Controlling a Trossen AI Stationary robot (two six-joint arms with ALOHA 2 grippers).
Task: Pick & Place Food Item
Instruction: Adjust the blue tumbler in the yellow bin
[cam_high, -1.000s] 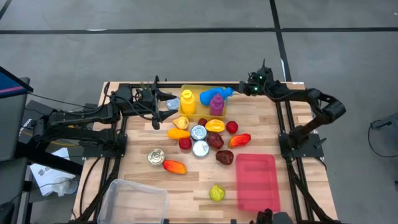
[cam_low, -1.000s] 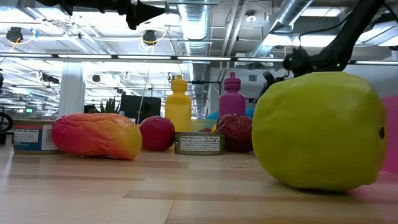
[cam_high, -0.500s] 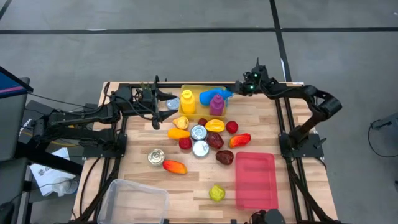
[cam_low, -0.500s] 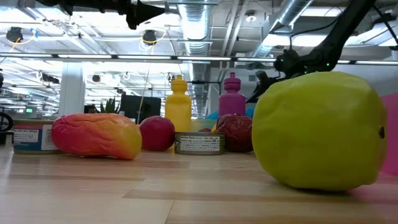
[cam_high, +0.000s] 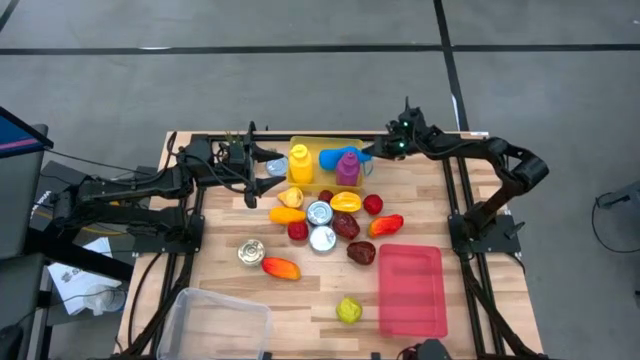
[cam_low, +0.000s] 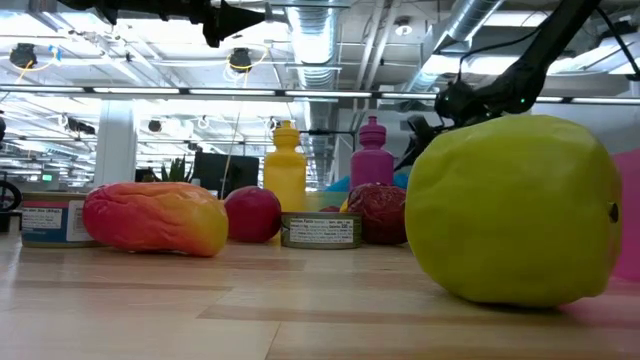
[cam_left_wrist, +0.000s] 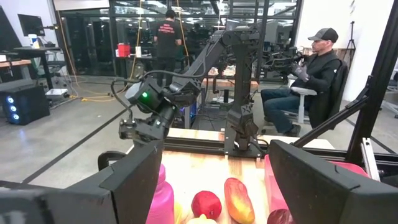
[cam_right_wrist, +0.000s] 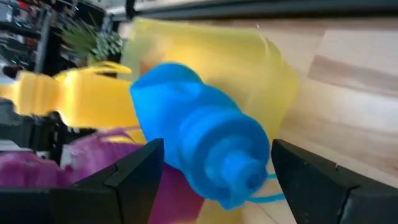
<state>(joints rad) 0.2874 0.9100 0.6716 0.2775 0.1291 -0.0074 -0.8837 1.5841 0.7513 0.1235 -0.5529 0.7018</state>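
While the right gripper (cam_high: 372, 151) is hanging at the far edge of the surface (cam_high: 220, 290) with its fingers (cam_right_wrist: 134, 177) apart and empty, it is pointing at the blue bottle (cam_right_wrist: 199, 146) lying in the yellow tray (cam_high: 318, 147). Because the yellow bottle (cam_high: 301, 163) and magenta bottle (cam_high: 348, 167) are standing right beside it, a careless approach is risking toppling them. The left gripper (cam_high: 262, 165) is waiting nearby, fingers likewise apart.
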